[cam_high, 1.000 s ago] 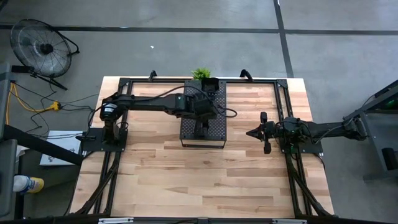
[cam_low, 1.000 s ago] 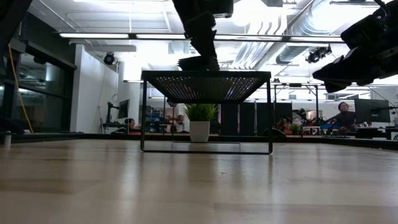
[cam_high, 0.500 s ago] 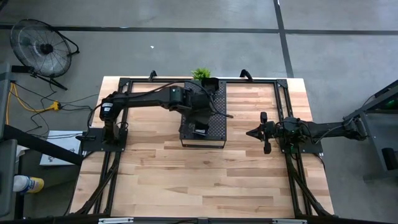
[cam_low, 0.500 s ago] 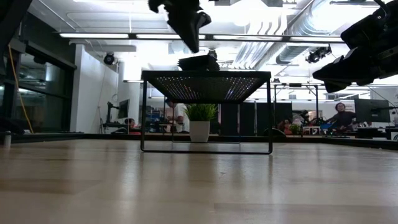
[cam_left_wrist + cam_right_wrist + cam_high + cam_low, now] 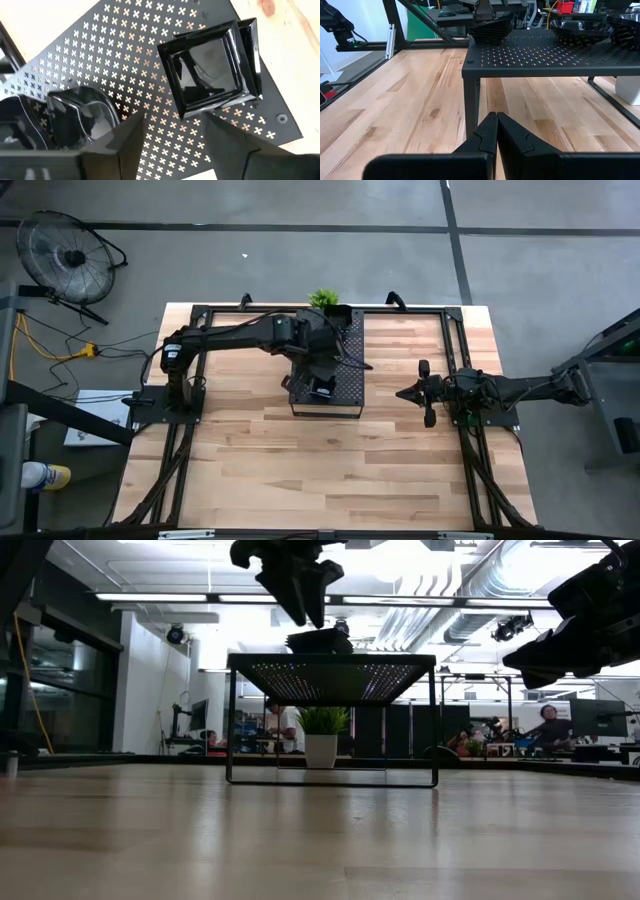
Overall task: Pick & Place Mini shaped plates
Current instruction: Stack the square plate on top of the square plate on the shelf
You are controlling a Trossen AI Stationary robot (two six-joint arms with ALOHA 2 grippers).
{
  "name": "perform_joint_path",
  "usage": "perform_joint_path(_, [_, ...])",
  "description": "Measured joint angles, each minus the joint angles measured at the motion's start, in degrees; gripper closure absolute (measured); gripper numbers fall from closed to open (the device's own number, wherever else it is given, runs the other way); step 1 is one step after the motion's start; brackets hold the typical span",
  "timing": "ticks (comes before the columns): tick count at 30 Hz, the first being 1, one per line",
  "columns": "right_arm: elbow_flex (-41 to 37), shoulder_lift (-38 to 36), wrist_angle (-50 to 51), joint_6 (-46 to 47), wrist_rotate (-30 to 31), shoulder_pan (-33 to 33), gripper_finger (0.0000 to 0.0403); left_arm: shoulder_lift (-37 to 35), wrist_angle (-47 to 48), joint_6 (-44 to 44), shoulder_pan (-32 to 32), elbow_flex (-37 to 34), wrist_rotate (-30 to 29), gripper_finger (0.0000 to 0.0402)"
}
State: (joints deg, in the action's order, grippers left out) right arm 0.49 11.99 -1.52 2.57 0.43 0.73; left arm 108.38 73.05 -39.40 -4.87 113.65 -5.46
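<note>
A stack of square glossy black mini plates (image 5: 210, 70) rests on the dark perforated tray (image 5: 125, 55), near its front edge (image 5: 322, 391). My left gripper (image 5: 175, 145) hovers open above the tray, a little beside the stack, its fingers pointing steeply down and touching nothing (image 5: 300, 588). Rounded black plates (image 5: 82, 117) sit farther along the tray. In the low view the stack (image 5: 320, 639) stands on the raised tray top (image 5: 330, 665). My right gripper (image 5: 496, 131) waits shut at the table's right (image 5: 404, 393).
The tray stands on thin legs (image 5: 231, 725) above the wooden table (image 5: 330, 470). A small green plant in a white pot (image 5: 321, 735) stands at the tray's far end. More dark plates (image 5: 580, 25) fill the tray's far part. People sit in the room behind.
My left gripper has let go of the stack of square plates and opened. It has risen clear of the stack, drifted toward the table's left and rolled about its own axis. The stack stays on the tray.
</note>
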Motion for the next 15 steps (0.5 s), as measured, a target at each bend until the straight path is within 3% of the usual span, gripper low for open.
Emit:
perform_joint_path(9, [0.0,0.0,0.0,-0.01,0.01,0.02,0.0398,0.07,-2.79,-0.89,-1.89,0.0,8.47,0.0208])
perform_joint_path(15, [0.0,0.0,0.02,0.0,-0.01,0.02,0.0398,0.63,-3.11,-0.87,-2.71,-0.02,9.94,0.0208])
